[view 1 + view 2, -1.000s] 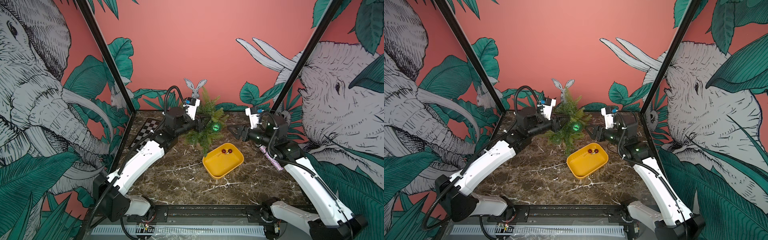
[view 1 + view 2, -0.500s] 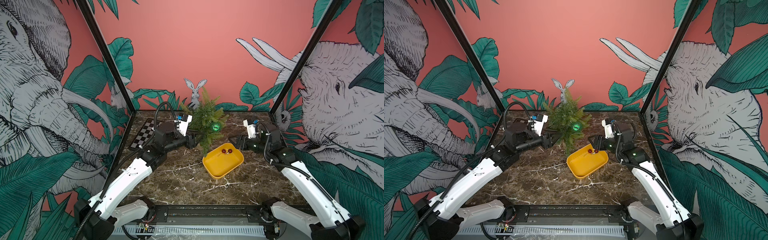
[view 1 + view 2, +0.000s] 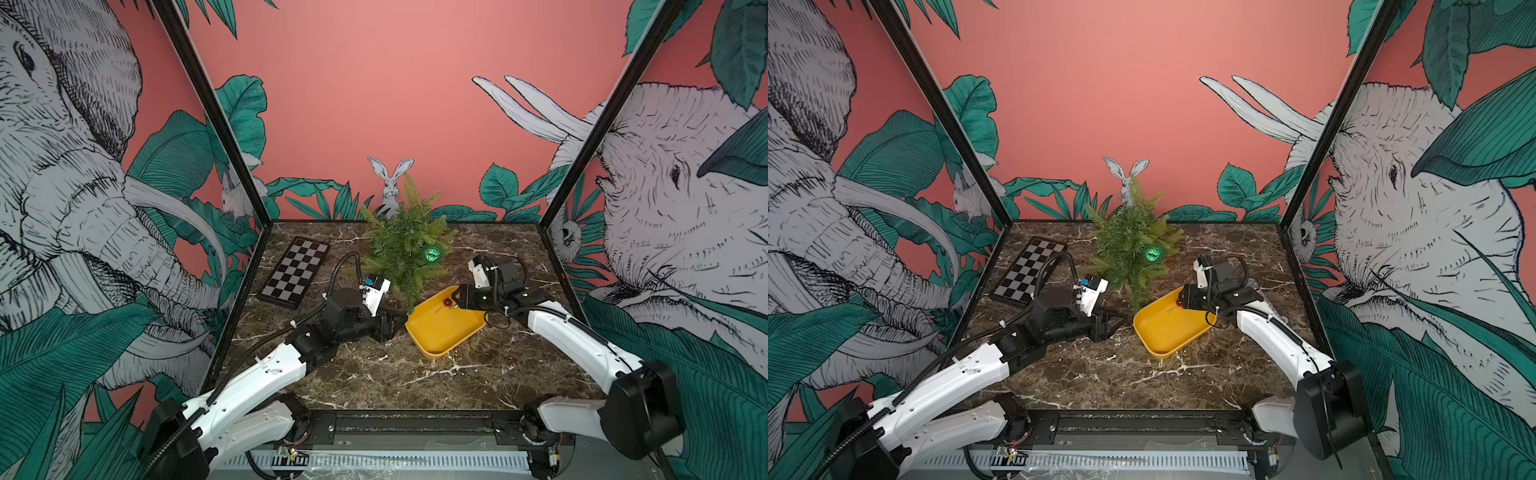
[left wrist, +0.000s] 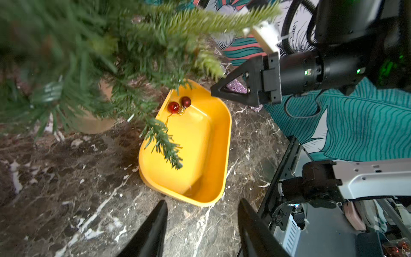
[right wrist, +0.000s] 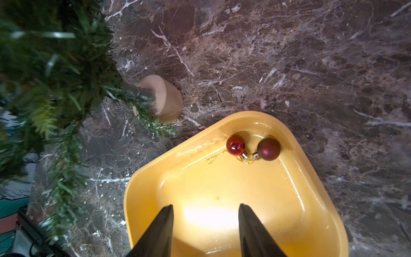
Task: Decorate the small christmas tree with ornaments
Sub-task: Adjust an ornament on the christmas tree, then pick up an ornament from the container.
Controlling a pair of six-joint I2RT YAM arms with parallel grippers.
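Observation:
The small christmas tree (image 3: pixel 405 245) (image 3: pixel 1128 249) stands at the back middle of the table on its tan pot (image 5: pixel 166 98). A glittery green ball (image 3: pixel 432 253) (image 3: pixel 1152 252) hangs on the tree's right side. Two small dark red ornaments (image 5: pixel 235 145) (image 5: pixel 268 149) (image 4: pixel 173 107) lie in the far corner of the yellow tray (image 3: pixel 444 330) (image 3: pixel 1169 328). My right gripper (image 3: pixel 457 297) (image 5: pixel 205 207) hangs open over the tray, just short of the red balls, holding nothing. My left gripper (image 3: pixel 392 323) (image 4: pixel 202 202) is open and empty, raised above the table beside the tray's left edge.
A folded chessboard (image 3: pixel 297 272) (image 3: pixel 1030 270) lies at the back left. A purple glittery object (image 4: pixel 236 85) lies on the table behind the right gripper. Low tree branches (image 4: pixel 164 140) overhang the tray's back-left rim. Black frame posts stand at both back corners.
My left gripper has come away from the tree's branches and dropped beside the tray. My right gripper has moved down over the tray, its jaws narrower. The tree still stands upright.

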